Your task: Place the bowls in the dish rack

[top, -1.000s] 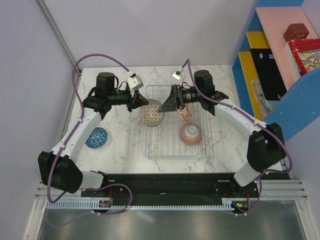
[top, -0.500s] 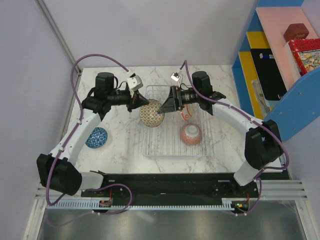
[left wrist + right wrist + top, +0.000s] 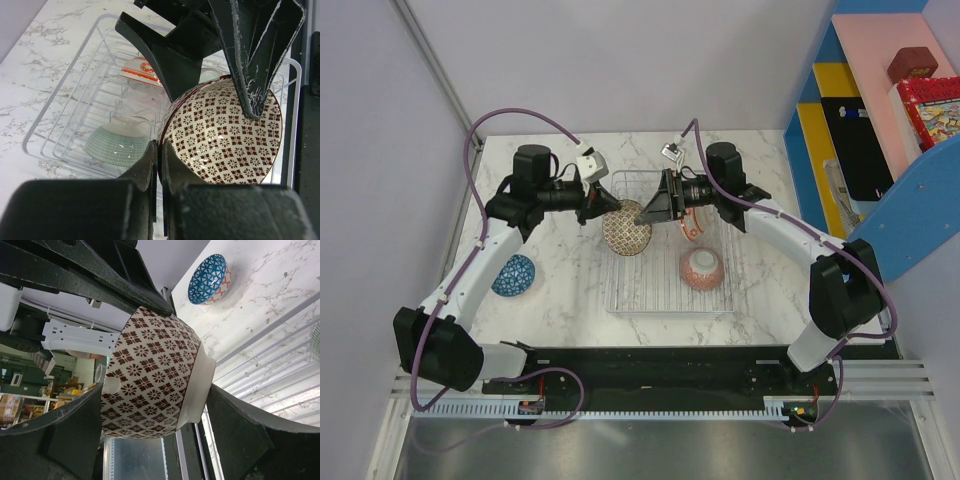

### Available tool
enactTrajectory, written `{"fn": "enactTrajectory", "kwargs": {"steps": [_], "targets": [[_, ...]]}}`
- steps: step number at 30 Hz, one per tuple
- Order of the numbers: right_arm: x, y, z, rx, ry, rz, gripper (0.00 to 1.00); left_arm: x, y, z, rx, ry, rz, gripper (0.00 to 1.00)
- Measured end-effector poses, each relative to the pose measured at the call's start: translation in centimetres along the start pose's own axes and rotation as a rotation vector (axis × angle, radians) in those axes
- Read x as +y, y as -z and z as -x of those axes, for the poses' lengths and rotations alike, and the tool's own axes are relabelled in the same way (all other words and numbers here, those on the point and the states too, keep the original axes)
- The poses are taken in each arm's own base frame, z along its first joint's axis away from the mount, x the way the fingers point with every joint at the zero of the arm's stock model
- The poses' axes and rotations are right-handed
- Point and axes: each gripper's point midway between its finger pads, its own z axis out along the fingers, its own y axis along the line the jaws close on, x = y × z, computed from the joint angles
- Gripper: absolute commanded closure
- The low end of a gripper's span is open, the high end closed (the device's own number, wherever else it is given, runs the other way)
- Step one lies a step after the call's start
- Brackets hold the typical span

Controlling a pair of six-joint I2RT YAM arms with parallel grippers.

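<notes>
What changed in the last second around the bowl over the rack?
The right claw narrowed its jaws around the brown-and-white patterned ceramic bowl; firm contact is unclear. Unchanged: the left claw still pinches that bowl's rim above the silver wire dish rack, the blue patterned bowl sits outside the rack, and the orange-red-and-white bowl sits inside it.

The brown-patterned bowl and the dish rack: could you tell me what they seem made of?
The brown-patterned bowl: likely glazed ceramic, glossy, with shiny highlights and a plain cream foot. The dish rack: apparently thin metal wire, pale and shiny; possibly coated.
</notes>
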Motion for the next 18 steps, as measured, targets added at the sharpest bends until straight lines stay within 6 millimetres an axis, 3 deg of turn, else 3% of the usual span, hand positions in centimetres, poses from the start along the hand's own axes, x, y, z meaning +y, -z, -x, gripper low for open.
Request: {"fn": "enactTrajectory", "kwargs": {"steps": [5,8,9,10,11,18], "targets": [[0.02,0.00,-0.12,-0.001,-0.012,0.009,0.35,-0.01,-0.06,0.14,-0.005,-0.002,-0.001,0.98],[-0.07,0.05,-0.21,-0.002,-0.025,0.010,0.57,0.02,-0.08,0.20,-0.006,-0.004,0.001,0.98],[-0.04,0.05,-0.23,-0.002,-0.027,0.012,0.82,0.02,-0.08,0.20,-0.006,-0.004,0.001,0.98],[-0.03,0.06,-0.24,-0.002,-0.029,0.014,0.94,0.02,-0.08,0.21,-0.006,-0.003,0.000,0.98],[-0.01,0.06,-0.26,-0.001,-0.032,0.015,1.00,0.00,-0.08,0.21,-0.007,-0.003,0.000,0.98],[0.09,0.11,-0.25,-0.003,-0.046,0.023,1.00,-0.05,-0.12,0.27,-0.008,0.000,-0.001,0.94]]}}
